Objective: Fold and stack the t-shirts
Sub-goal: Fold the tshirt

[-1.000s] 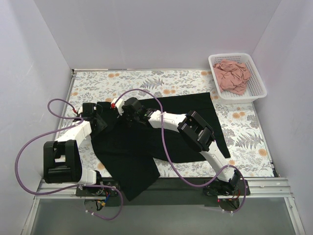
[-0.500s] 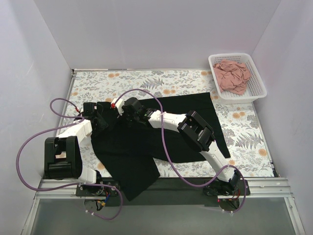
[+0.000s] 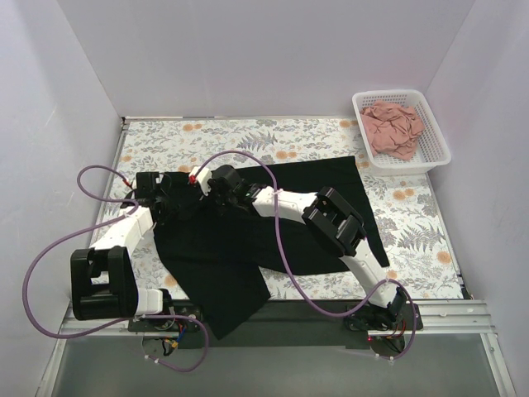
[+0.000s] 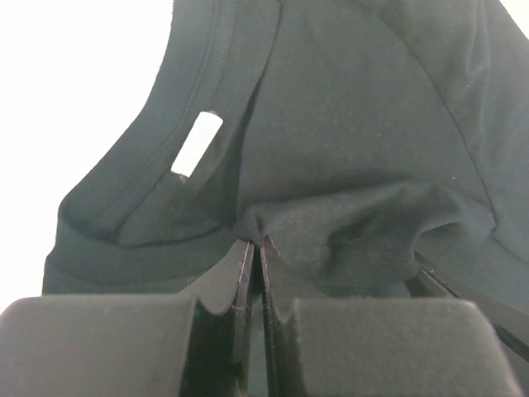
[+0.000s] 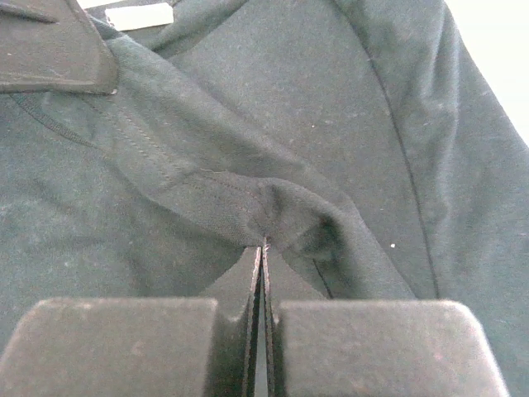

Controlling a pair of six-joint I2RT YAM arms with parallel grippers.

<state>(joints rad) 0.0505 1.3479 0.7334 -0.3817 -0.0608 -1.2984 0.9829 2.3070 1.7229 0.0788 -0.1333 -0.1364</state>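
Observation:
The black t-shirt (image 3: 281,227) lies spread across the flowered table, one part hanging over the near edge. My left gripper (image 3: 171,198) sits at the shirt's upper left by the collar. In the left wrist view it (image 4: 254,245) is shut on a raised pinch of black cloth (image 4: 347,231), close to the white neck label (image 4: 196,143). My right gripper (image 3: 207,185) is just to the right of it, and in its own view it (image 5: 264,246) is shut on a fold of the same shirt (image 5: 273,198). The pink t-shirt (image 3: 393,128) lies crumpled in the basket.
A white lattice basket (image 3: 436,142) stands at the back right corner of the table. White walls close in the table on three sides. Purple cables (image 3: 50,248) loop off both arms. The left gripper's finger (image 5: 50,50) shows at the top left of the right wrist view.
My left gripper has gone from open to shut, taking a pinch of black cloth by the collar. Its arm has shifted slightly. The right gripper has kept its hold.

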